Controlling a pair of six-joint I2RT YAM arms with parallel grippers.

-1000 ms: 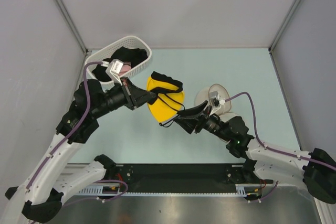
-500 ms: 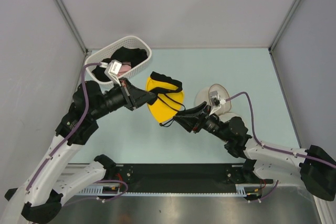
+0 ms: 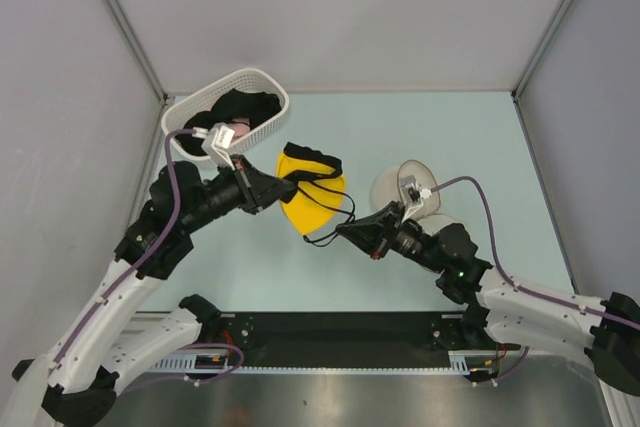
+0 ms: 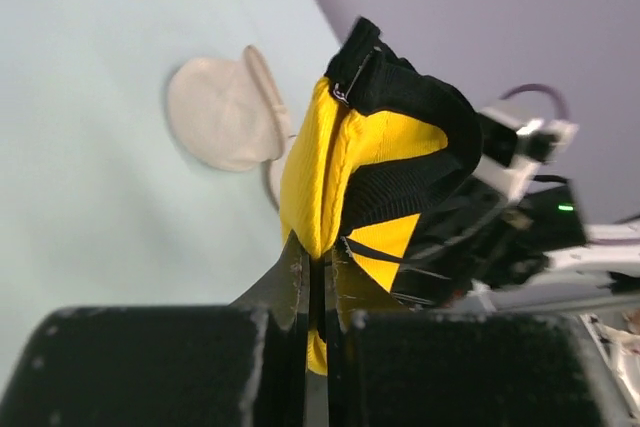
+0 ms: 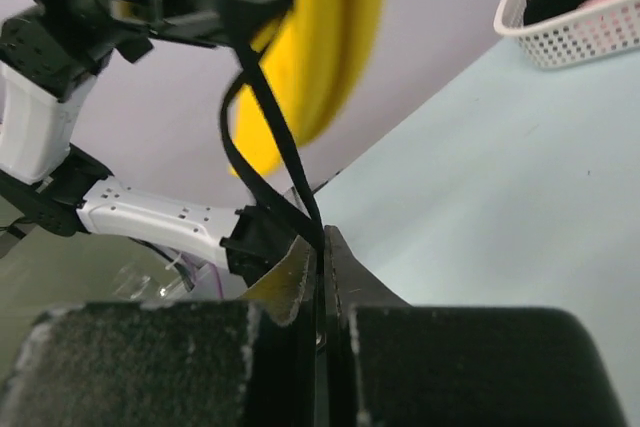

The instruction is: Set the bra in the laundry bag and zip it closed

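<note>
The yellow bra (image 3: 308, 195) with black trim hangs in the air between my two arms, above the table. My left gripper (image 3: 283, 187) is shut on the edge of its yellow cup (image 4: 315, 172). My right gripper (image 3: 345, 232) is shut on a thin black strap (image 5: 262, 132) that loops down from the cup (image 5: 315, 57). The laundry bag (image 3: 408, 187), a cream mesh pod, lies on the table behind my right wrist, and also shows in the left wrist view (image 4: 225, 112). Its near side is hidden by the right arm.
A white slotted basket (image 3: 270, 97) with black and pink garments stands at the back left, seen also in the right wrist view (image 5: 575, 17). Grey walls close in the pale green table (image 3: 450, 137) on three sides.
My right gripper has closed on the black strap; it stood open a second ago. The bra and the left gripper have shifted slightly.
</note>
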